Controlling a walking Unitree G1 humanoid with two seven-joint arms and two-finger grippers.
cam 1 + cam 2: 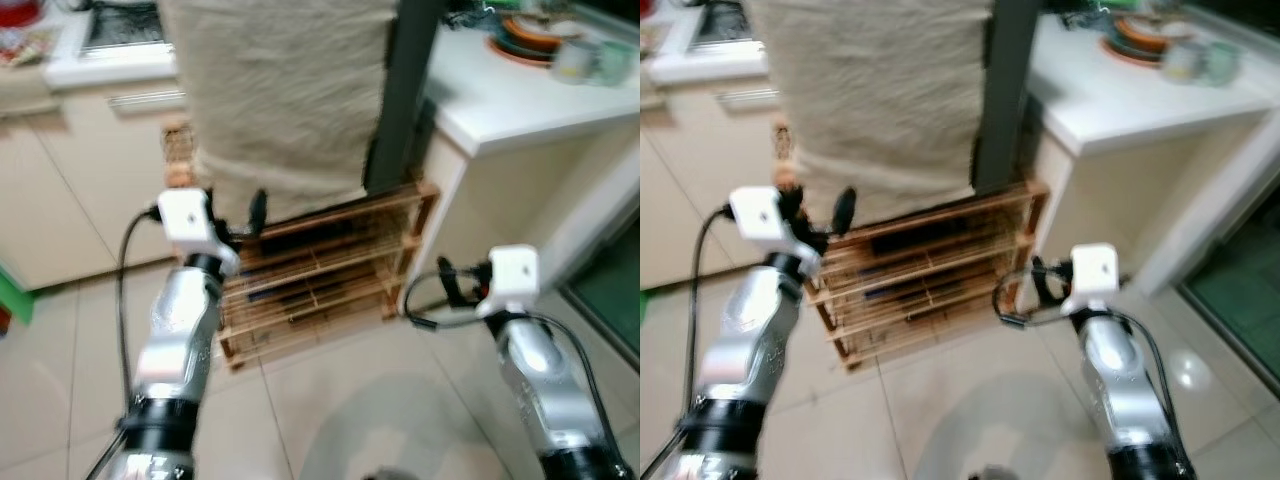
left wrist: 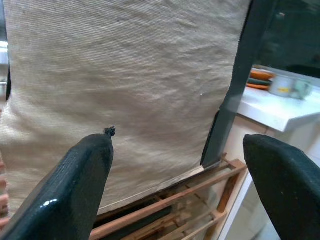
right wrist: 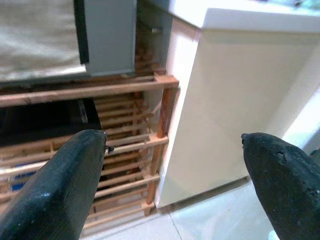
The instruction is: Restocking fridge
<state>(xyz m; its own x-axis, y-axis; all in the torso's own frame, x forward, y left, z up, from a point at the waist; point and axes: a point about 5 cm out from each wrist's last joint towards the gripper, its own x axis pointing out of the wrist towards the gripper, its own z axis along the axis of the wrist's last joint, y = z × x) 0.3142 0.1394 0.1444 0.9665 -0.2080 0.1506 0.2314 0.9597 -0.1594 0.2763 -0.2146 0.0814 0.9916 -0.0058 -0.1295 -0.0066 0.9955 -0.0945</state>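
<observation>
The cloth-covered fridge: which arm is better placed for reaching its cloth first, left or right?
Probably the left. The left gripper is raised, open, directly before the beige cloth on the fridge. The right gripper, also open, sits lower, facing the wooden rack and the white counter's side.

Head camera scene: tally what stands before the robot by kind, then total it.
Wooden slatted rack: 1
Beige cloth-covered appliance: 1
White counters: 2
Stack of plates: 1
Cups: 2
Open grippers: 2, left gripper and right gripper
Total: 9
</observation>
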